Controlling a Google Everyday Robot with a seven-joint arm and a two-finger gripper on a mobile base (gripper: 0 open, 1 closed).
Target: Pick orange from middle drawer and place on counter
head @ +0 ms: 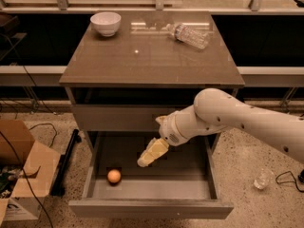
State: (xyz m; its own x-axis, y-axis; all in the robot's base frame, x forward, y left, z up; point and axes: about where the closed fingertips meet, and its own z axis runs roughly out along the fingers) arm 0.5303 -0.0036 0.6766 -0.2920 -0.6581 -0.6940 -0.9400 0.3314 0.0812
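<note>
The orange [113, 176] lies on the floor of the open middle drawer [152, 206], at its left side. My gripper [144, 162] hangs over the drawer's middle, pointing down and left, a little to the right of and above the orange and apart from it. The counter [152, 56] is the glossy grey-brown top of the cabinet above the drawer.
A white bowl [105, 23] stands at the counter's back left and a clear plastic bottle [189, 34] lies at its back right. A cardboard box [19, 170] and cables sit on the speckled floor to the left. A small clear object [261, 179] lies on the floor to the right.
</note>
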